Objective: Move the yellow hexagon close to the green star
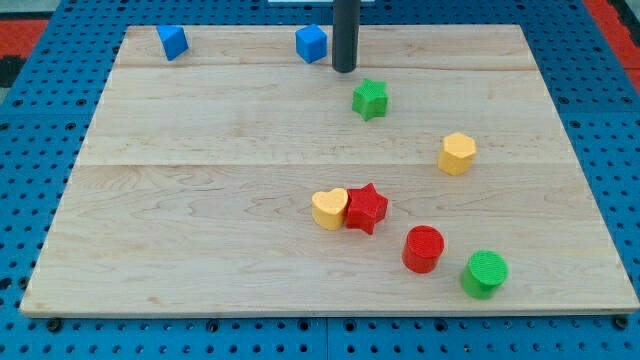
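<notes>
The yellow hexagon (457,153) lies on the wooden board at the view's right, about mid-height. The green star (369,99) lies up and to the left of it, a clear gap between them. My tip (344,69) is at the end of the dark rod near the view's top centre. It stands just above and left of the green star, and just right of a blue cube (312,43). It touches no block.
A second blue block (173,41) sits at the top left. A yellow heart (329,209) touches a red star (366,208) at the lower centre. A red cylinder (423,249) and a green cylinder (485,273) lie at the lower right. The board's edge (320,313) runs along the bottom.
</notes>
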You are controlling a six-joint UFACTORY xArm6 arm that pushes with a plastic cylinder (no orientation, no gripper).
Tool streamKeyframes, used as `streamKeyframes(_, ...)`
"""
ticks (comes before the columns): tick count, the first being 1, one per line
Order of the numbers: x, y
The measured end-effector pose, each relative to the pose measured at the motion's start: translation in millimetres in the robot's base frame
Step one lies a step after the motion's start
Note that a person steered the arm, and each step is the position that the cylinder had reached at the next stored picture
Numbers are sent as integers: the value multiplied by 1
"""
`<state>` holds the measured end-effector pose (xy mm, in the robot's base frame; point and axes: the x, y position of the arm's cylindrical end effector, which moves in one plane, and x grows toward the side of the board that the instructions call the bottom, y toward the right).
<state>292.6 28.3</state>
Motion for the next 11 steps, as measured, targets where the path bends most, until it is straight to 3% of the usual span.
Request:
streamKeyframes(1, 22, -34)
streamKeyframes(2, 98, -28)
streamKeyframes(3, 151, 7)
streamKeyframes(4, 163, 104)
streamKeyframes(5, 164, 155)
streamKeyframes(6, 161, 175)
streamKeyframes(7, 95, 134)
streamKeyframes(8, 82, 121)
streamKeyframes(9, 68, 66)
streamKeyframes(10, 39, 123)
streamKeyframes(11, 2, 114)
